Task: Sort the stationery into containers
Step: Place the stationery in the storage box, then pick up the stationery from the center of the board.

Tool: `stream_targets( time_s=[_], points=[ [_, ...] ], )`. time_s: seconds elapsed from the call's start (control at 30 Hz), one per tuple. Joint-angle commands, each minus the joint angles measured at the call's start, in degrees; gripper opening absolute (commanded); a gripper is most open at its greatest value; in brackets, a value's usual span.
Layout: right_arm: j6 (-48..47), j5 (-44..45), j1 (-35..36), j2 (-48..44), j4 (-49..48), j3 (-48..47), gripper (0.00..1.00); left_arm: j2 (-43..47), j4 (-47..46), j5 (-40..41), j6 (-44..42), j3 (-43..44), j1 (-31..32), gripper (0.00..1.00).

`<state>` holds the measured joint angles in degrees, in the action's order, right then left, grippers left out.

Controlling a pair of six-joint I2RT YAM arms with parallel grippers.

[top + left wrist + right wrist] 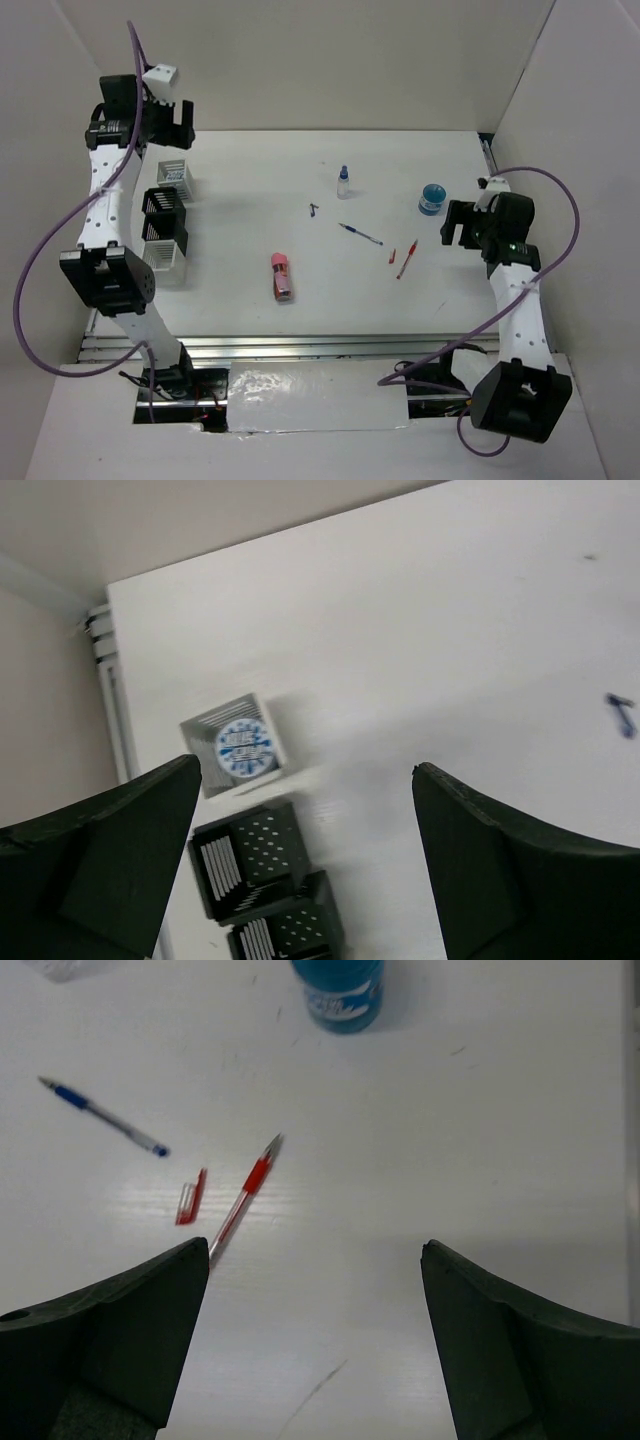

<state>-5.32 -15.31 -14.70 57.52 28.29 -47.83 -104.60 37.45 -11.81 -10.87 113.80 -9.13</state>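
The containers stand in a row at the left: a white slotted box, two black mesh boxes and another white box. In the left wrist view a round blue-white tin lies inside the white slotted box. My left gripper hangs open and empty above that box. On the table lie a pink-capped jar, blue pen, red pen, short red piece, small bottle and a blue tin. My right gripper is open, right of the red pen.
A tiny dark item lies left of the bottle. White walls enclose the table on the left, back and right. A metal rail runs along the near edge by the arm bases.
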Motion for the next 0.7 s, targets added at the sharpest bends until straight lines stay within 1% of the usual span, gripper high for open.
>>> stream_targets(
  time_s=[0.0,0.03,0.07,0.17,0.2,0.27,0.37,0.57,0.6,0.67],
  points=[
    [-2.93,6.08,-1.12,4.25,-6.06,-5.33,0.93,5.44,0.35,-4.62,0.77,-3.31,4.19,0.99],
    [-3.37,6.0,-1.3,6.18,-6.06,-8.21,0.93,7.63,-0.09,-5.75,1.11,-4.89,4.9,0.99],
    [-3.38,5.73,-1.56,10.38,-6.06,-9.72,0.93,8.61,-0.97,-6.46,1.29,-7.77,6.12,0.99],
    [-2.42,4.5,-1.74,16.73,-6.23,-15.33,0.93,11.86,-2.03,-8.3,2.87,-12.35,7.71,0.99],
    [-1.98,3.89,-1.74,20.49,-6.23,-16.4,0.96,12.48,-2.82,-8.84,3.4,-13.16,8.15,0.99],
    [-1.1,3.36,-1.56,25.79,-7.81,-19.13,0.99,14.33,-3.7,-9.46,5.33,-15.7,8.42,0.99],
    [-0.04,3.97,-0.42,31.93,-9.83,-21.33,1.0,16.09,-5.02,-9.89,6.66,-18.43,8.6,0.99],
    [-0.74,7.22,3.09,39.77,-13.35,-24.32,1.0,16.79,-3.44,-10.51,6.74,-20.45,8.69,0.99],
    [-0.83,7.31,3.88,40.65,-13.87,-25.11,1.0,17.05,-3.7,-10.42,6.92,-20.81,10.25,0.99],
    [-0.74,7.23,4.5,42.85,-14.06,-26.25,1.0,17.23,-4.14,-10.25,7.09,-21.86,10.53,0.99]
  ],
)
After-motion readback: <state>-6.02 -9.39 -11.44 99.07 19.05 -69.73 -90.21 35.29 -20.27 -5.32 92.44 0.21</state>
